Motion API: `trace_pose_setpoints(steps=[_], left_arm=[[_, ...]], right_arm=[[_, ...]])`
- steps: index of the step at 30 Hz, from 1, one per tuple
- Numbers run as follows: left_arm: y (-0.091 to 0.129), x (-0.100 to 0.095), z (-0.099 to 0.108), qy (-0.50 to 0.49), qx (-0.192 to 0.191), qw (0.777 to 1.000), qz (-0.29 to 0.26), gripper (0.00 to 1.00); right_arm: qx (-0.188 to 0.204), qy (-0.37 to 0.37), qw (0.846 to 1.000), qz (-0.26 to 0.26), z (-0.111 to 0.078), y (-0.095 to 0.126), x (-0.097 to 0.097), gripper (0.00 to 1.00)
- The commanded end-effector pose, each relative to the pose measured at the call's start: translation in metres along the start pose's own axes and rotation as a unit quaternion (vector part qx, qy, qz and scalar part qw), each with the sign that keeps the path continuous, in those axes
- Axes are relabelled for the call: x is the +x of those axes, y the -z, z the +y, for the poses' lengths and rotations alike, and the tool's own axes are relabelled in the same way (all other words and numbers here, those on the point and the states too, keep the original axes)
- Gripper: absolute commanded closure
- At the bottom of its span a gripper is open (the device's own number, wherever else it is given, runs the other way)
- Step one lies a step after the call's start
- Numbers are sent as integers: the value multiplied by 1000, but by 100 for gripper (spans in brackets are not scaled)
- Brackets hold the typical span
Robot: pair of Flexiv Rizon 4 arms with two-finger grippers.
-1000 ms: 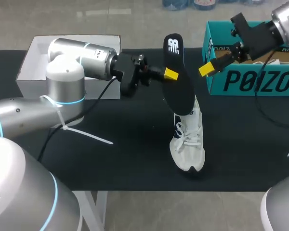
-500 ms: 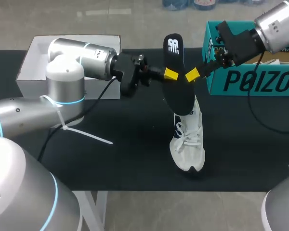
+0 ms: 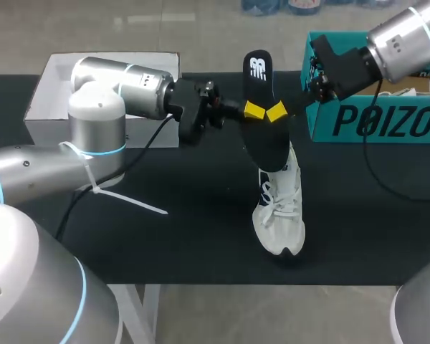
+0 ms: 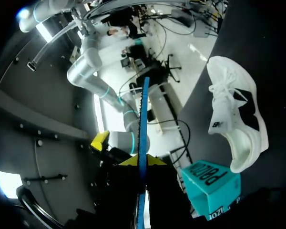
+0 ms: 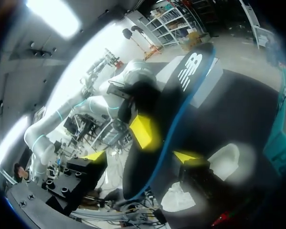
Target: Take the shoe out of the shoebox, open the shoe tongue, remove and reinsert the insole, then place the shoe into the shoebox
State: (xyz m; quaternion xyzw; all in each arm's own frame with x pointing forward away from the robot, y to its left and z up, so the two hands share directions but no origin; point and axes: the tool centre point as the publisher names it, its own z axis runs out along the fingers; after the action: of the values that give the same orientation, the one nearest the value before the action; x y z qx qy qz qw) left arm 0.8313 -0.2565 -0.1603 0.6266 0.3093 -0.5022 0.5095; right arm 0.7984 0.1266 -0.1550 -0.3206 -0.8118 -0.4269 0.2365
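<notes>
The black insole (image 3: 265,140) is held on end above the table (image 3: 201,236), its printed end uppermost, and is clamped at mid-length by the left gripper (image 3: 256,111), which comes in from the left side. In the left wrist view the insole (image 4: 142,143) is seen edge-on as a thin blue line, and it is pinched from both sides by the yellow tips of the left gripper (image 4: 142,161). The right gripper (image 3: 278,112) is set against the insole from the right, just beside the left one. In its own wrist view the fingers of the right gripper (image 5: 140,156) are seen spread apart, with the insole (image 5: 181,95) passing between them; no grip from both sides is seen there. The white shoe (image 3: 279,215) is stood on its sole on the table below the insole, toe toward the near edge. Whether the insole's lower end touches the shoe cannot be told. The teal shoebox (image 3: 373,122) is placed at the far right of the table, behind the right gripper, and a white box (image 3: 57,100) is seen at the far left.
</notes>
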Motion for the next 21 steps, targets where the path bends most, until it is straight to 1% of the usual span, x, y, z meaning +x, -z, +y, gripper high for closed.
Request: trace_pose_setpoints(steps=[1, 5, 9, 10, 11, 12, 14, 15, 21], left_arm=[[-1, 1, 0, -1, -1, 1000, 0, 100], [-1, 1, 0, -1, -1, 1000, 0, 100], [-1, 1, 0, -1, -1, 1000, 0, 100], [-1, 1, 0, -1, -1, 1000, 0, 100], [-1, 1, 0, -1, -1, 1000, 0, 100], [-1, 1, 0, -1, -1, 1000, 0, 100], [-1, 1, 0, -1, -1, 1000, 0, 100], [-1, 1, 0, -1, -1, 1000, 0, 100], [-1, 1, 0, -1, -1, 1000, 0, 100]], right_arm=[[2, -3, 1000, -2, 3, -2, -4, 54], [2, -4, 1000, -1, 4, -3, -6, 55], [1, -6, 1000, 1, 6, -5, -8, 60], [0, -6, 1000, 2, 6, -6, -9, 65], [0, -7, 1000, 3, 6, -6, -9, 68], [0, -7, 1000, 3, 6, -7, -9, 73], [0, -7, 1000, 4, 7, -8, -10, 93], [-1, -8, 1000, 6, 7, -8, -10, 100], [-5, -11, 1000, 7, 7, -8, -11, 100]])
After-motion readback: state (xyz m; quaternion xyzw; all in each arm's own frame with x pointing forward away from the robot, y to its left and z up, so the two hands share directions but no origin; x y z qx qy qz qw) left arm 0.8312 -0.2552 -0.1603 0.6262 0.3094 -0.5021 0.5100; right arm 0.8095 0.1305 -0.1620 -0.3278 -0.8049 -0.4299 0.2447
